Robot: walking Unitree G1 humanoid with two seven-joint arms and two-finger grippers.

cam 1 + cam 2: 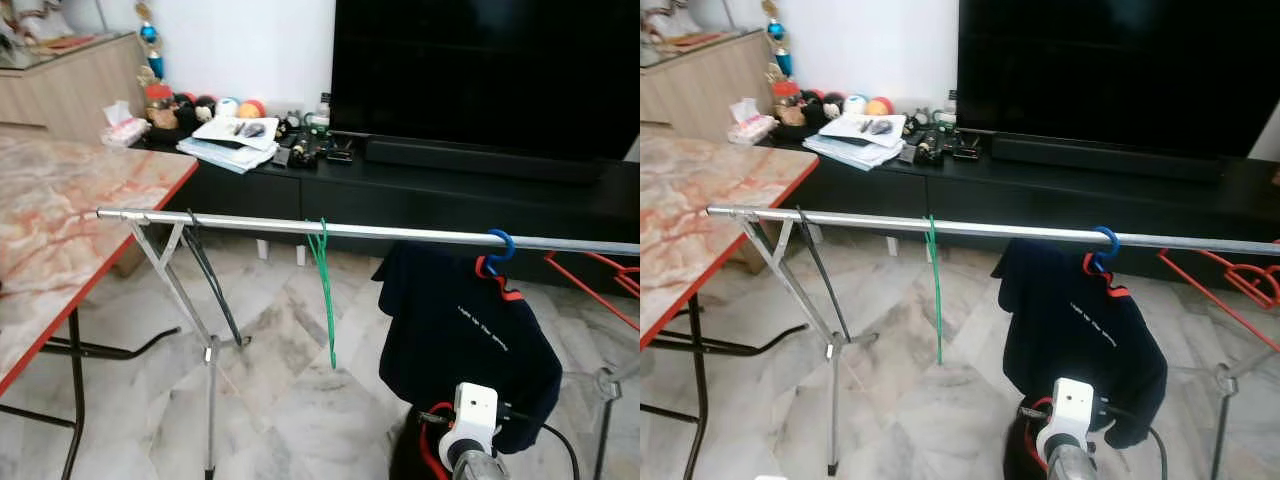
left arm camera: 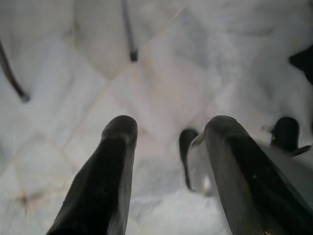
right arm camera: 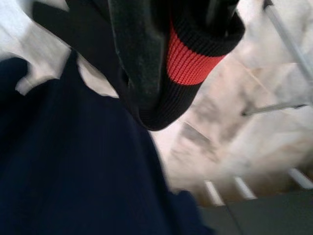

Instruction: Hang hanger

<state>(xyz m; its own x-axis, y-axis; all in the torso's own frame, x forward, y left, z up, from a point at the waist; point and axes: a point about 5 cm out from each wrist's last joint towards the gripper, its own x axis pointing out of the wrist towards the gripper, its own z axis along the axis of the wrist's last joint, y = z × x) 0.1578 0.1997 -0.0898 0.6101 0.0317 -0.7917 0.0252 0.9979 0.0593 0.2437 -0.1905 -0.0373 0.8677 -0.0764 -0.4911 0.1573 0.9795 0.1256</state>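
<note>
One blue hanger (image 1: 498, 246), hooked over the rail (image 1: 380, 232) at about 3 o'clock of the head view, carrying a dark navy shirt (image 1: 462, 340) with small white print and a red-striped collar. Judged light; hook stiff and probably smooth plastic, so it may slide along the metal. The shirt is soft and limp and hangs slightly askew, its weight likely to swing the hanger if pulled. Best hold, by judgement: the hook's neck or the shoulder bar, not the cloth.

Right gripper (image 3: 161, 54): in its wrist view, pressed against the navy cloth, a black-and-red ribbed cuff or collar lying over its finger (image 3: 134, 54). Whether the jaws are closed on the cloth or merely draped by it, cannot tell. The white wrist unit (image 1: 474, 412) sits at 5 o'clock, in front of the shirt's lower part.

Left gripper (image 2: 168, 166): hanging low over the floor (image 2: 161, 68), jaws parted wide, holding nothing.

Other hangers on the rail:
- green (image 1: 324, 290), thin wire type, bare, near the middle.
- black (image 1: 208, 280), bare, at 9 o'clock beside the crossed legs (image 1: 185, 300) of the stand.
- red (image 1: 595, 285), bare, at the 3 o'clock edge.

Rail: thin chrome tube, level, on folding legs; likely wobbly under a sideways push.

Floor: pale polished marble tile, probably slick.

Room: marble-topped table (image 1: 60, 240) with red edge at 9 o'clock; black cabinet (image 1: 430, 195) behind at 12 o'clock, bearing a large dark television (image 1: 480, 70), papers (image 1: 230, 140) and small ornaments.
</note>
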